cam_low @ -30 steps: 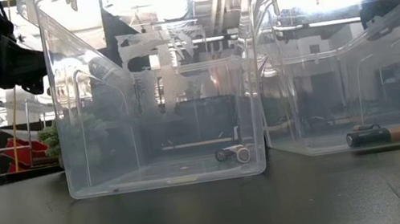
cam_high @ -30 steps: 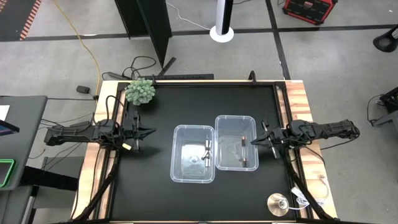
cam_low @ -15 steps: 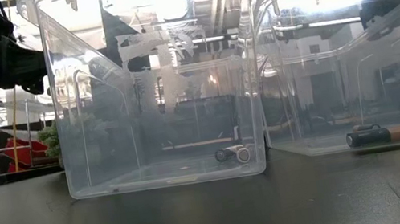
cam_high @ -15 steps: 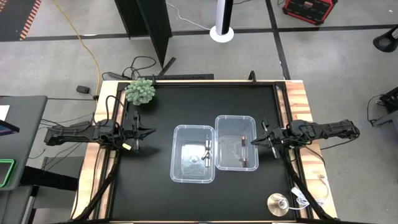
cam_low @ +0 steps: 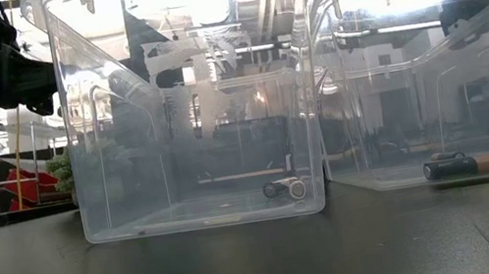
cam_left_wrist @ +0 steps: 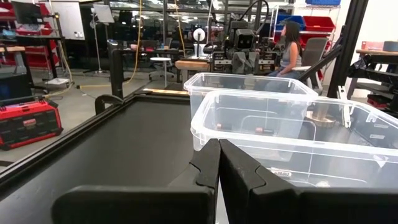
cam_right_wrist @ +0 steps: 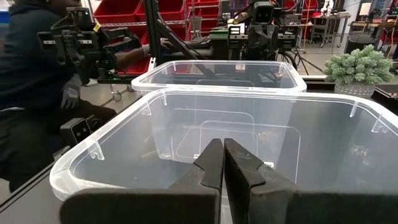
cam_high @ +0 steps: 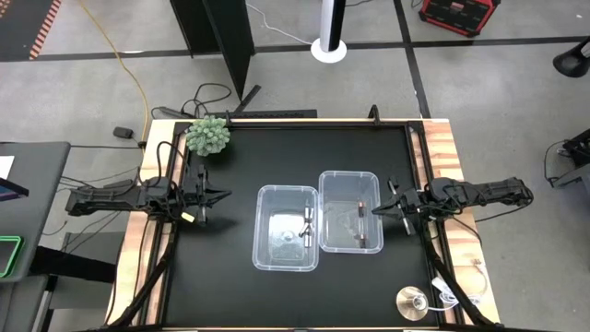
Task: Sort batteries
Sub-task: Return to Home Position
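Observation:
Two clear bins stand side by side mid-table: the left bin (cam_high: 287,228) and the right bin (cam_high: 349,210). Whitish-silver batteries (cam_low: 285,188) lie on the left bin's floor near its right wall (cam_high: 305,226). Dark batteries with reddish-orange ends (cam_low: 463,164) lie on the right bin's floor (cam_high: 360,226). My left gripper (cam_high: 221,194) hovers shut to the left of the left bin, empty (cam_left_wrist: 219,163). My right gripper (cam_high: 376,211) is shut and empty just outside the right bin's right wall (cam_right_wrist: 223,160).
A green plant ball (cam_high: 208,136) sits at the table's far left corner. A round silver disc (cam_high: 411,302) lies by the near right corner, on the black mat. Bare black mat (cam_high: 212,277) spreads around the bins. A person sits beyond the table (cam_left_wrist: 290,43).

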